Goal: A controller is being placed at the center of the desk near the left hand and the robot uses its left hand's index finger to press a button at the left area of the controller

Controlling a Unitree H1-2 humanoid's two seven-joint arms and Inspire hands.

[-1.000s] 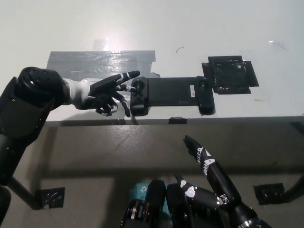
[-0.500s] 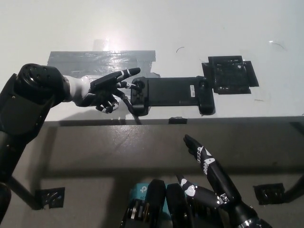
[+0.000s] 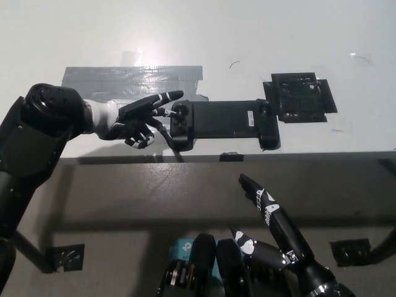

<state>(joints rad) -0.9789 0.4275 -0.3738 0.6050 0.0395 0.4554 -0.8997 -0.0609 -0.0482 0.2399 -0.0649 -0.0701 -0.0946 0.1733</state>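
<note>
A long black controller (image 3: 223,122) lies flat near the front edge of the white desk (image 3: 247,37), its left grip toward my left hand. My left hand (image 3: 139,117) reaches in from the left with one finger stretched out above the others, its tip right at the upper left end of the controller; I cannot tell whether it touches. The other fingers are curled below it. It holds nothing. My black right hand (image 3: 272,226) rests low, below the desk edge, fingers spread and empty.
A strip of grey tape (image 3: 130,79) is stuck on the desk behind my left hand. A black square pad (image 3: 300,98) lies just right of the controller's far end. The desk's front edge (image 3: 309,153) runs right below the controller.
My left hand has barely moved and opened its fingers slightly, keeping the outstretched finger at the controller's left end. The right hand has barely moved.
</note>
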